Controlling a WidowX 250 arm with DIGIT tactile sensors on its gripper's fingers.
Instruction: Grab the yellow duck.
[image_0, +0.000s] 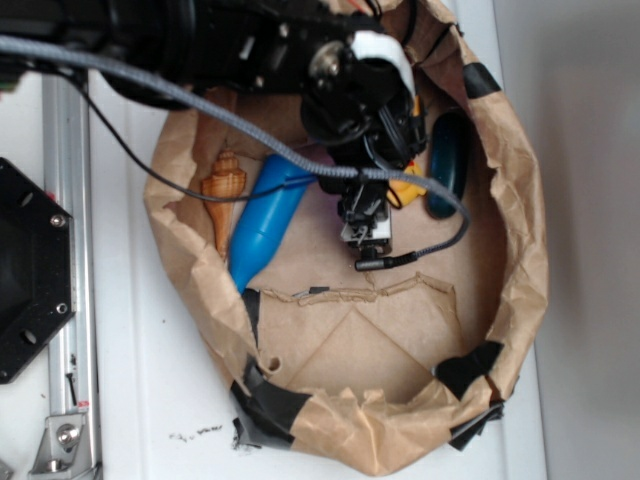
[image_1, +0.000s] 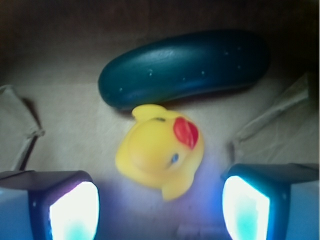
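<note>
Brown paper, crumpled into a walled nest and patched with black tape, is the floor I work over; it sits on a white table. From the wrist view my pincer stands wide, its two lit pads at the lower corners with a broad gap between them and nothing held. Just ahead of that gap, roughly on its centre line, sits the yellow duck, upright on the paper with its red beak up and toward my right pad; its body runs on a slant rather than square to my jaws. I judge that a short advance and descent would bring the pads to either side of it. Touching or almost touching the duck's far side lies a dark teal oblong, set crosswise. Farther off, in the exterior view, a blue bottle and a tan seashell rest by the nest's other wall. I can read no writing or brand anywhere.
</note>
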